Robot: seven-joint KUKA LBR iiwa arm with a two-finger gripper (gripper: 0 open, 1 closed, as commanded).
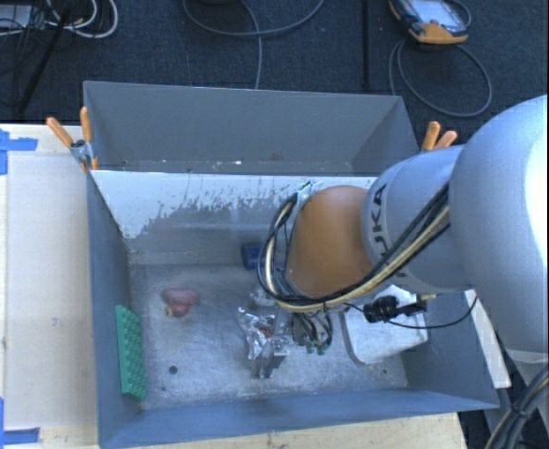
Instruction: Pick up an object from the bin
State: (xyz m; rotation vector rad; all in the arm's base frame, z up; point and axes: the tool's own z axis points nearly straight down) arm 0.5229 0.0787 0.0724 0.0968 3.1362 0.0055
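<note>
Closest to the lens is the robot's pale grey arm, a broad rounded link that fills the right side and reaches leftward over the bin. At its wrist sits a smooth orange cover, with a bundle of black and yellow cables looping round its left edge. Below that cover the metal tool points down to the speckled grey floor, a little right of the middle and toward the front wall. How far open it is cannot be told, and nothing can be made out in its grip. A pink lump lies on the floor to the tool's left, apart from it. A small blue block rests farther back, near the foot of the rear slope and just beside the cable loop. A green studded plate stands on edge along the left wall, well away from the tool. A white piece lies at the right, partly hidden under the wrist. A tiny dark speck sits on the floor between the green plate and the tool.
</note>
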